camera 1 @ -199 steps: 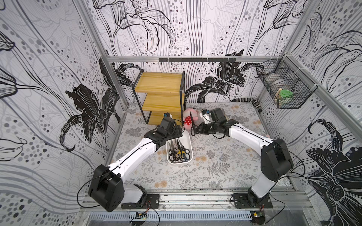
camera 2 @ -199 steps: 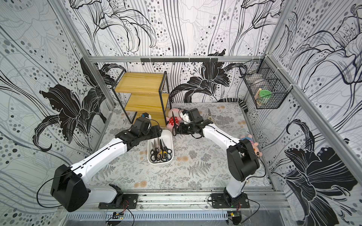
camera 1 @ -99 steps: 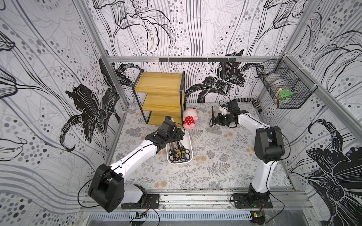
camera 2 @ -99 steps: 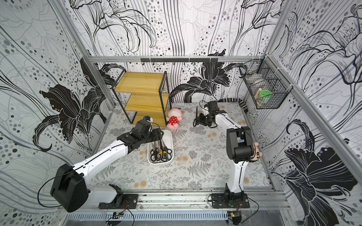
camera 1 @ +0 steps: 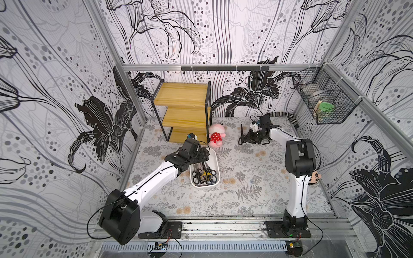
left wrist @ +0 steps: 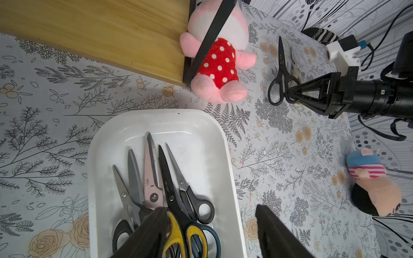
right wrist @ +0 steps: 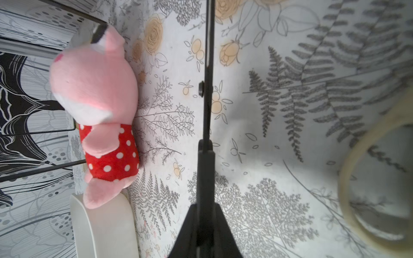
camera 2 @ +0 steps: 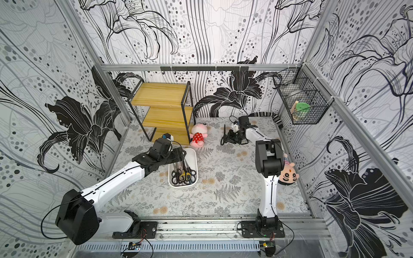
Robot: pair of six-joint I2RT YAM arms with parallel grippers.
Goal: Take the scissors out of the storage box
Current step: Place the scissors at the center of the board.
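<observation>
The white storage box [camera 1: 216,165] [camera 2: 194,156] [left wrist: 196,138] lies mid-table with several scissors [camera 1: 204,175] [camera 2: 183,175] [left wrist: 165,178] in it, handles black, yellow-black and blue, one blade pale pink. My left gripper [camera 1: 202,156] [left wrist: 210,211] hangs open over their handles, holding nothing. At the back right my right gripper [camera 1: 245,138] [camera 2: 228,138] [right wrist: 204,207] is shut on the handle of a black pair of scissors [camera 1: 241,130] [left wrist: 280,64] [right wrist: 207,89], low over the mat. A cream pair [left wrist: 296,73] [right wrist: 348,178] lies on the mat beside it.
A wooden shelf [camera 1: 185,111] stands at the back, with a pink plush toy [camera 1: 215,136] between it and the box. A second plush doll [camera 1: 314,176] lies by the right arm. A black wire basket [camera 1: 324,105] hangs on the right wall.
My right gripper has carried the black scissors from beside the box's far end to the back right. The left gripper has stayed open over the box, shifting slightly.
</observation>
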